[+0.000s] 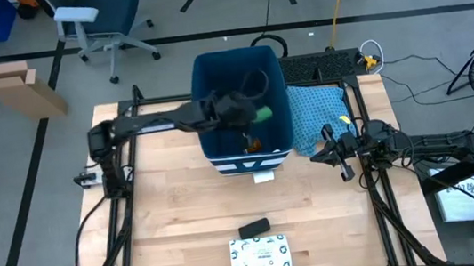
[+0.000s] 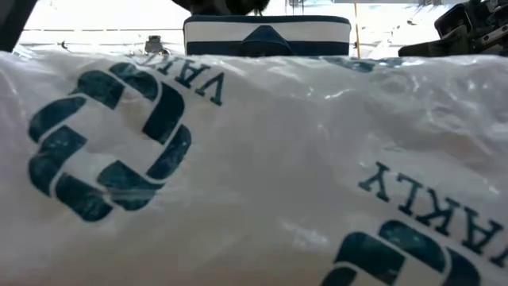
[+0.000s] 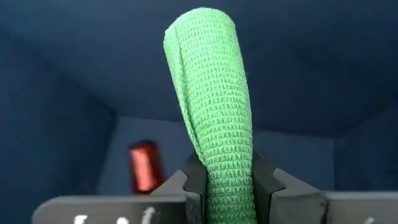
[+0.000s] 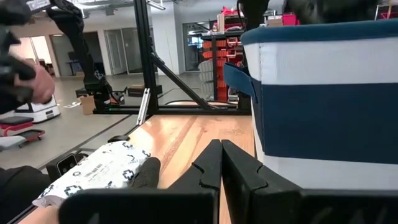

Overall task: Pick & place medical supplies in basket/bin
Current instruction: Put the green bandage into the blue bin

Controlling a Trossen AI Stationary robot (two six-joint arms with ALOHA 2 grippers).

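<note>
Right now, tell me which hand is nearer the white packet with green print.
Right, narrowly. The right hand hangs shut beside the bin, up and to the right of the white packet; the left hand, holding a green bandage roll, is inside the bin, farther back.

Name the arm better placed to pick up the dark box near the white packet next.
Probably the right. Its hand is shut, holds nothing and waits beside the bin, while the left hand is over the bin, shut on a green roll. The dark box lies beside the white packet.
</note>
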